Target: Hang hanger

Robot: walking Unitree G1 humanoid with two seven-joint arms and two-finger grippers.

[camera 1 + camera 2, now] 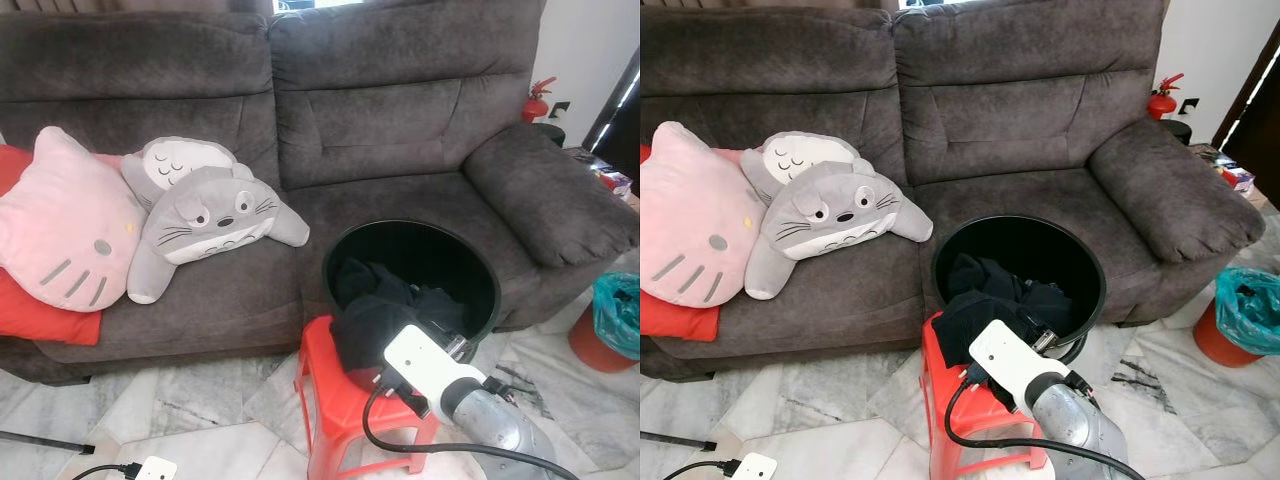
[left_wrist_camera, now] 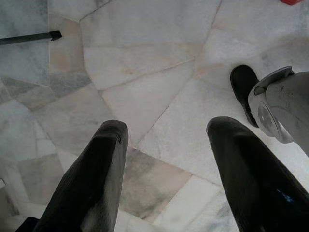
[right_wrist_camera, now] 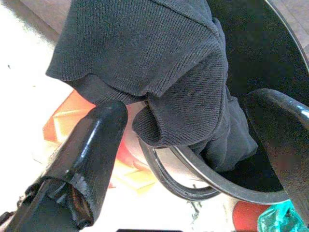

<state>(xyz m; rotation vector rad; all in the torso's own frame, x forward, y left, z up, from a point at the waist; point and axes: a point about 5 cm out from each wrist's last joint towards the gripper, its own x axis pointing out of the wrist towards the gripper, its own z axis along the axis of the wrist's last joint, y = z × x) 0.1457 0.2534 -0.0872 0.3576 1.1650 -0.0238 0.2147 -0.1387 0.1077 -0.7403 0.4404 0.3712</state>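
A black round bucket [image 1: 400, 228] stands on a red plastic stool [image 1: 325, 405] in front of the sofa. Black knit clothing [image 1: 375, 300] fills it and spills over the near rim. My right arm [image 1: 440, 372] reaches to that rim from the near side. In the right wrist view my right gripper [image 3: 188, 108] is open, its two fingers spread wide on either side of a hanging fold of the black garment [image 3: 145, 53], not clamped on it. My left gripper [image 2: 169, 129] hangs open above the marble floor. I cannot make out a hanger.
A dark grey sofa [image 1: 400, 130] holds a grey plush toy [image 1: 215, 225], a pink cat cushion [image 1: 60, 225] and a red cushion [image 1: 40, 315]. An orange bin with a green bag [image 1: 612, 325] stands at right. The white part with a cable at lower left is the top of my left gripper.
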